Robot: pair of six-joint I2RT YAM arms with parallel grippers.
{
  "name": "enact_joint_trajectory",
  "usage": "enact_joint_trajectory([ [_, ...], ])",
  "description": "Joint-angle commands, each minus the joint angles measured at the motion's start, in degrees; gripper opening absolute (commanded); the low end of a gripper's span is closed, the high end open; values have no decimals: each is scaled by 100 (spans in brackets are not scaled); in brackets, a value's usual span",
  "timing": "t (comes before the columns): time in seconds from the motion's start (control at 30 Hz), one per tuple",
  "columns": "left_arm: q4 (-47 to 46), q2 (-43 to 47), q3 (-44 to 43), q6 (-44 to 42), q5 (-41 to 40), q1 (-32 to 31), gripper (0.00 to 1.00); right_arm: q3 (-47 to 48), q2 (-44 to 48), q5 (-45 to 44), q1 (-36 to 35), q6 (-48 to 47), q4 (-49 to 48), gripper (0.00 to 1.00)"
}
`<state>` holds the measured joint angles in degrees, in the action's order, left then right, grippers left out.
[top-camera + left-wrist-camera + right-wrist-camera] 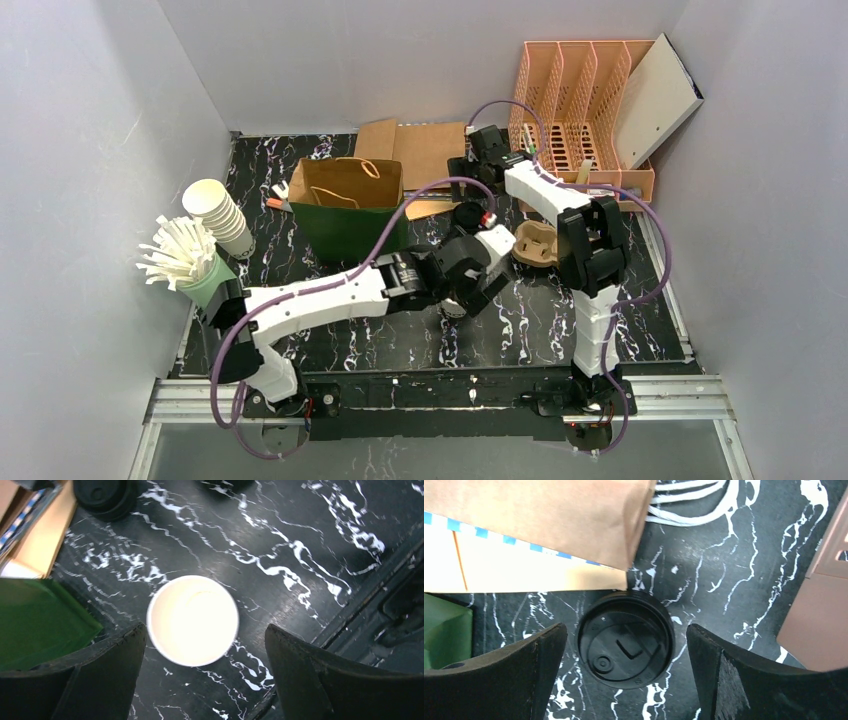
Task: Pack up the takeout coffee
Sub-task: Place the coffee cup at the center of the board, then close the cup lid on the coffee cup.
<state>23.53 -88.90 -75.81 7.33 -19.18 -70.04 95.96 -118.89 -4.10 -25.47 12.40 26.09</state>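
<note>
The work surface is a black, white-veined marble tabletop (520, 330) enclosed by plain grey walls. The task item, an open white paper cup (192, 621), stands upright and unlidded on bare marble near the middle of the table, close to the green paper bag (345, 215). Glare washes out the cup's interior, so its contents cannot be determined. The left gripper (205, 630) hangs directly over it with jaws spread wide, one finger on each side of the rim and clear of it, and it holds nothing. A stack of black plastic lids stands on the marble a little further back, at the edge of a flattened brown paper bag (539, 515). The right gripper (625, 630) is poised above that stack, jaws likewise fully apart, with no contact and nothing held. A pulp cup carrier (535, 245) sits to the right of the cup, partly behind the right arm. Further out, a stack of paper cups (220, 215) and a green holder of white stirrers (185, 255) stand by the left wall, and a peach desk organiser (585, 125) stands at the rear right. Assessment: the step in hand appears to be capping the cup. The next move calls for the right gripper to descend, close on the top lid's rim, carry it across and seat it squarely, with the left gripper steadying the cup. Bagging is not yet done.
</note>
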Motion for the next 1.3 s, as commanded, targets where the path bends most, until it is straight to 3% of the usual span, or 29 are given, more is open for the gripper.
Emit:
enact_joint_trajectory([
  [0.0, 291, 604, -149, 443, -322, 453, 87, 444, -212, -440, -116, 290, 342, 98],
  [0.53, 592, 1546, 68, 630, -1151, 535, 86, 726, -593, -763, -334, 385, 673, 98],
  [0.9, 616, 1571, 110, 594, -1176, 535, 86, 660, -335, -861, -343, 386, 692, 77],
  [1.27, 627, 1560, 146, 576, -1158, 540, 85, 630, 68, -908, -344, 388, 728, 72],
])
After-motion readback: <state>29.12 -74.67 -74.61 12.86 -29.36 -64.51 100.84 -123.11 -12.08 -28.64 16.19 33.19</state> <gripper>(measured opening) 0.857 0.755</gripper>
